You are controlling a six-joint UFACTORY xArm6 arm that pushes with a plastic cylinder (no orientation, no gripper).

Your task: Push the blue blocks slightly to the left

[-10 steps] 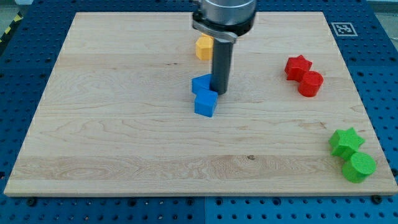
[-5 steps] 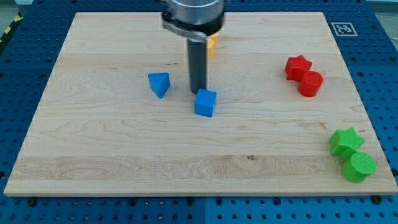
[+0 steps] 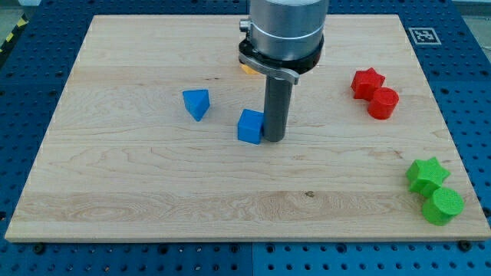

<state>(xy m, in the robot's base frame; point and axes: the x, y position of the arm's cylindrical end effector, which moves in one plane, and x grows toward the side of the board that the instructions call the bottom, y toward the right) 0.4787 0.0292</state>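
Observation:
A blue cube [image 3: 249, 126] sits near the board's middle. A blue triangular block [image 3: 196, 103] lies to its upper left, apart from it. My tip [image 3: 274, 139] rests on the board just right of the blue cube, touching or nearly touching its right side. The rod rises straight up into the grey arm housing [image 3: 282, 34].
An orange block [image 3: 246, 67] is mostly hidden behind the arm housing near the view's top. A red star [image 3: 367, 81] and a red cylinder [image 3: 383, 103] sit at the right. A green star [image 3: 426, 174] and a green cylinder [image 3: 443, 205] sit at the bottom right corner.
The triangular block was pushed left off the cube. My tip then swung from the cube's upper left round to its right side. The cube has shifted slightly left.

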